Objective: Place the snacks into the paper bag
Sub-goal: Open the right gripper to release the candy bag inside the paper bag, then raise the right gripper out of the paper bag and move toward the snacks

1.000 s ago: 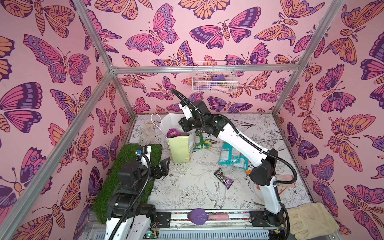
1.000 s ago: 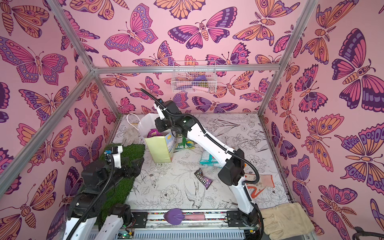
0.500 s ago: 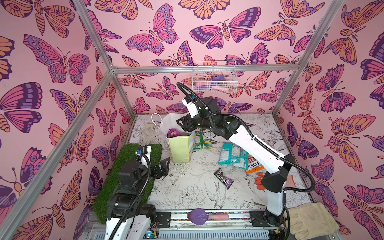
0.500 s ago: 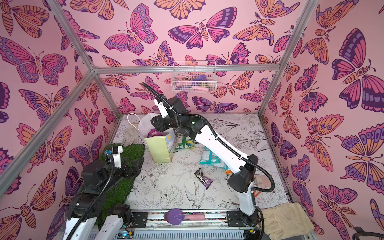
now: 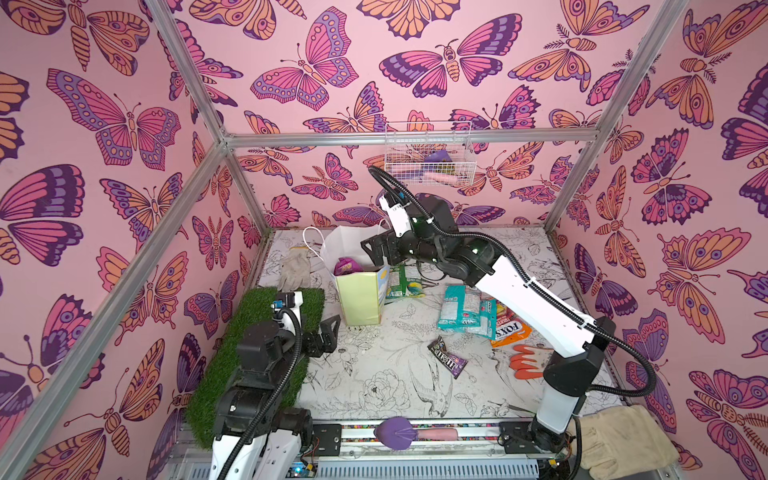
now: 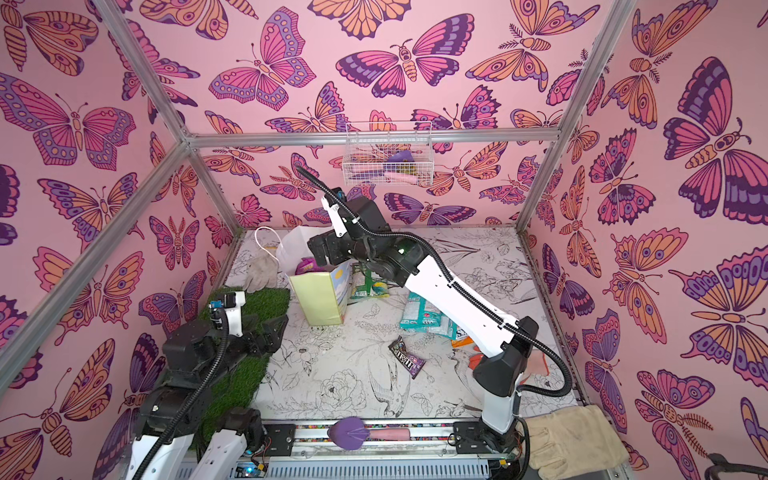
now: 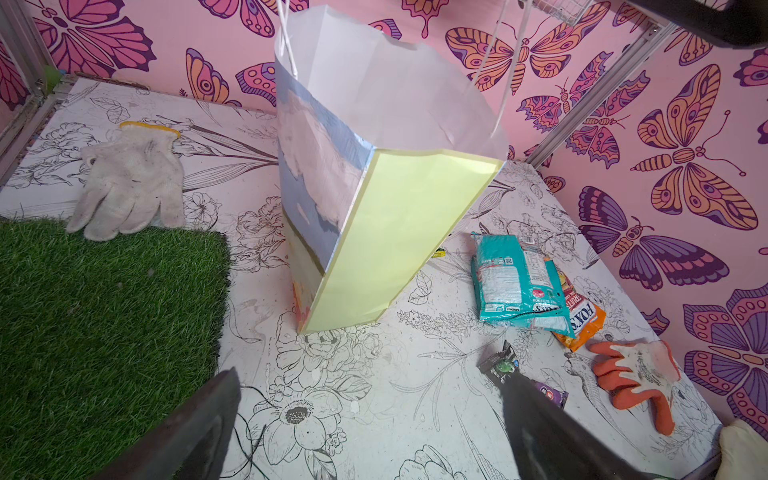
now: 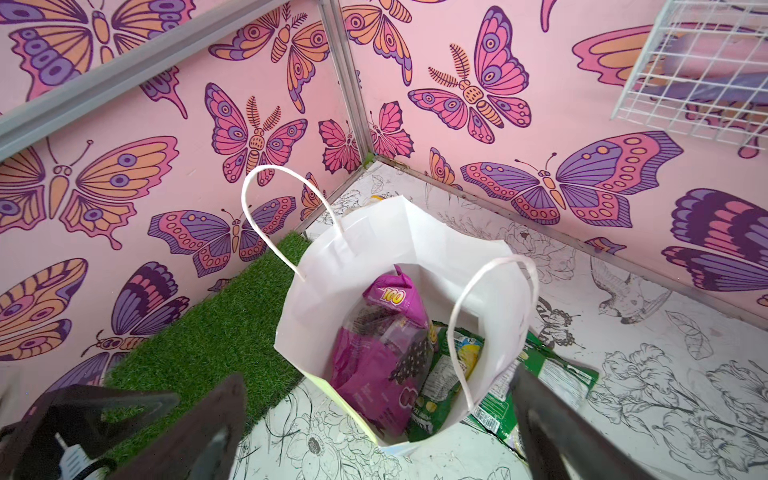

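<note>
The paper bag (image 5: 359,297) (image 6: 320,299) (image 7: 395,232) (image 8: 399,257) stands upright at the back left. Inside it lie the purple pouch (image 8: 382,357) (image 5: 344,266) and a green packet (image 8: 444,374). My right gripper (image 8: 376,374) (image 5: 376,251) (image 6: 322,251) hangs open and empty just above the bag's mouth. A second green packet (image 5: 403,282) (image 8: 552,374) lies beside the bag. Teal packets (image 5: 463,309) (image 7: 515,278), the orange Fox's bag (image 5: 509,332) (image 7: 579,320) and the M&M's (image 5: 446,357) (image 7: 503,361) lie on the mat. My left gripper (image 7: 374,374) (image 5: 328,328) rests open and empty at the front left.
A grass mat (image 5: 257,353) lies under the left arm. A grey-white glove (image 5: 295,268) sits behind it. An orange glove (image 5: 525,359) lies by the right arm's base. A white wire basket (image 5: 428,158) hangs on the back wall. A beige glove (image 5: 623,440) lies at the front right.
My right gripper has opened over the bag's mouth, and its arm has swung to the right. The left arm has not moved.
</note>
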You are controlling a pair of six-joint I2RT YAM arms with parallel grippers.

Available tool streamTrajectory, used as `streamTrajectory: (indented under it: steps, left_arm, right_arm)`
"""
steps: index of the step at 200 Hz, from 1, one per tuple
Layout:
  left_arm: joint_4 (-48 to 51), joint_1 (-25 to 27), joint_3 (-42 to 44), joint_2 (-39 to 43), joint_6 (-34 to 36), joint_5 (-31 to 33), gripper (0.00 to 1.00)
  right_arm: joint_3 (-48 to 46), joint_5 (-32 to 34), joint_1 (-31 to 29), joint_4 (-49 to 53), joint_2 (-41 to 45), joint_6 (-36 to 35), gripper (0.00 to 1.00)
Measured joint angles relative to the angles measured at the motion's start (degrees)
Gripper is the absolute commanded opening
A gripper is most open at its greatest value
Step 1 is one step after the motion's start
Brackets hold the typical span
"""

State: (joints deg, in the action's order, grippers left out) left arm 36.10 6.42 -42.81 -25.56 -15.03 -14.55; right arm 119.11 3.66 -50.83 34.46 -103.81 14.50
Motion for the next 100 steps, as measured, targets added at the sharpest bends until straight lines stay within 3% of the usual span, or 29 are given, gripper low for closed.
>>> streamTrajectory:
  steps: [100]
  left_arm:
    - [0.0,0.0,0.0,0.0,0.0,0.0,1.0]
  right_arm:
    - [-13.2,4.46,2.34,-2.6,6.99,0.74,1.0]
